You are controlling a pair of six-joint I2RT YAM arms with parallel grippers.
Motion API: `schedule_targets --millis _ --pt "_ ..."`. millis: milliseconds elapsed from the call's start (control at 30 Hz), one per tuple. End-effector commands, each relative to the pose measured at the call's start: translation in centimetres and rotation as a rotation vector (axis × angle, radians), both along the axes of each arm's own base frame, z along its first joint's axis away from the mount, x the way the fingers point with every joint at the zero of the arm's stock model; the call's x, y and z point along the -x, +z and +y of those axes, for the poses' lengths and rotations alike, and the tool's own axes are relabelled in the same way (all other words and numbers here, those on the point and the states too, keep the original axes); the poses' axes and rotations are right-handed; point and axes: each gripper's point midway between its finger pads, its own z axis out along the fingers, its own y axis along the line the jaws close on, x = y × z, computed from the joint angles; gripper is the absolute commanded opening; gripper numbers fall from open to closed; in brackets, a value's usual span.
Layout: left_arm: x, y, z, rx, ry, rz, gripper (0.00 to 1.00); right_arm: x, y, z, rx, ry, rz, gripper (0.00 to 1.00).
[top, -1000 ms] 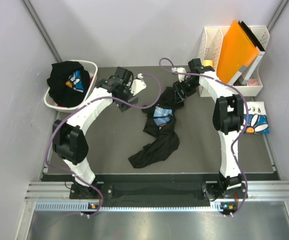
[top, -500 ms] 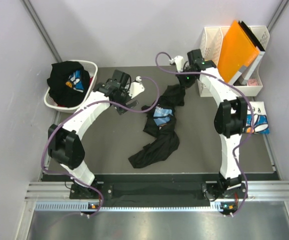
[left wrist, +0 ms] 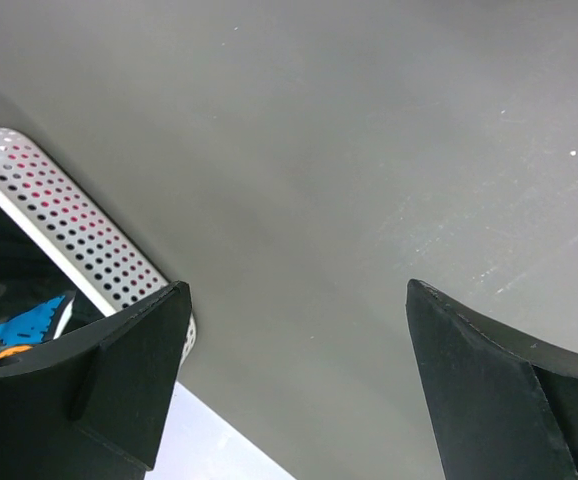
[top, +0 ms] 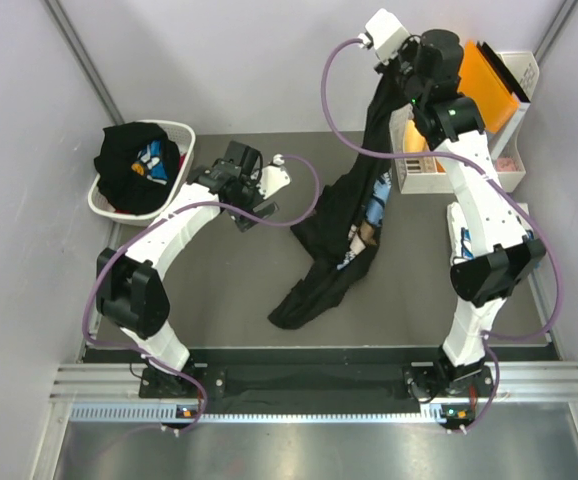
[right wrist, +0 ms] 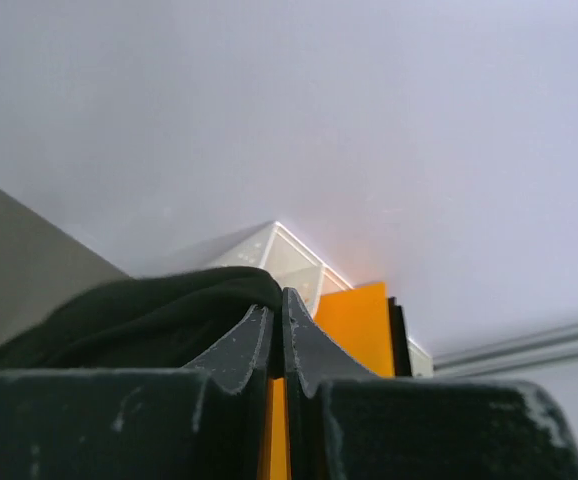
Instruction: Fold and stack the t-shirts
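Leftmost, as landmark: white laundry basket [top: 179, 128], filled with a heap of black t-shirts [top: 129, 165], blue-and-white print showing. Just right of the basket, left gripper [left wrist: 299, 290]: hangs over the grey table [left wrist: 369, 150], jaws spread wide, nothing between them. Further right of the basket, hanging black t-shirt [top: 341, 225]: dangles in a long drape, lower end pooled on the table, blue print partly visible mid-length. Well right of the basket and raised high, right gripper [right wrist: 277, 305]: pinches the top of that shirt, fingers clamped tight on the cloth. Farthest from the basket, orange folder [top: 494, 95] upright in a white file rack [top: 525, 68].
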Motion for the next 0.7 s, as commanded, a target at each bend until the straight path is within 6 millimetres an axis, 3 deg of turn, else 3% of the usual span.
schedule_targets --millis 0,100,233,533,667 --pt "-0.6 2.2 -1.1 0.062 -0.018 -0.062 0.93 -0.2 3.4 -2.2 0.066 -0.125 -0.146 0.0" --pt "-0.7 2.2 -1.4 0.07 -0.025 -0.061 0.92 0.1 5.0 -3.3 0.07 -0.186 -0.21 0.0" --pt "-0.8 2.0 -1.4 0.066 -0.029 -0.058 0.92 1.0 8.8 -5.0 0.049 -0.274 -0.344 0.0" --pt "-0.3 1.5 -3.9 0.143 -0.123 -0.023 0.92 1.6 10.4 -5.4 0.05 -0.309 -0.402 0.0" --pt "-0.6 1.9 -7.0 0.256 -0.235 -0.033 0.93 1.8 10.6 -5.7 0.055 -0.32 -0.408 0.0"
